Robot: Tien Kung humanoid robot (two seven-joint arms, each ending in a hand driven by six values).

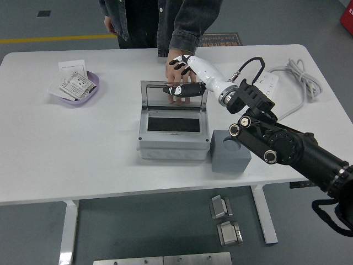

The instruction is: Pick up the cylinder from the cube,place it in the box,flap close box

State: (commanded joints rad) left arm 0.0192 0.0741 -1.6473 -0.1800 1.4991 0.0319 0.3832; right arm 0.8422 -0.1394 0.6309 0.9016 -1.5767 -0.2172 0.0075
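Observation:
The grey box [170, 147] stands in the middle of the table, its clear lid [155, 94] upright at the back. Its dark inside shows no cylinder that I can make out. To the box's right sits the grey cube [229, 159], with an empty round hole [228, 144] in its top. My right hand [179, 85], white with black fingers, reaches in from the right and lies flat at the lid's top edge, open and holding nothing. A person's hand [176, 70] rests on the table just behind the lid, partly seen through it.
A purple bowl [88, 94] of paper packets sits at the far left. A white power strip [259, 95] and its coiled cable [300, 74] lie at the far right. The person stands at the far edge. Metal parts [225, 220] lie on the floor below.

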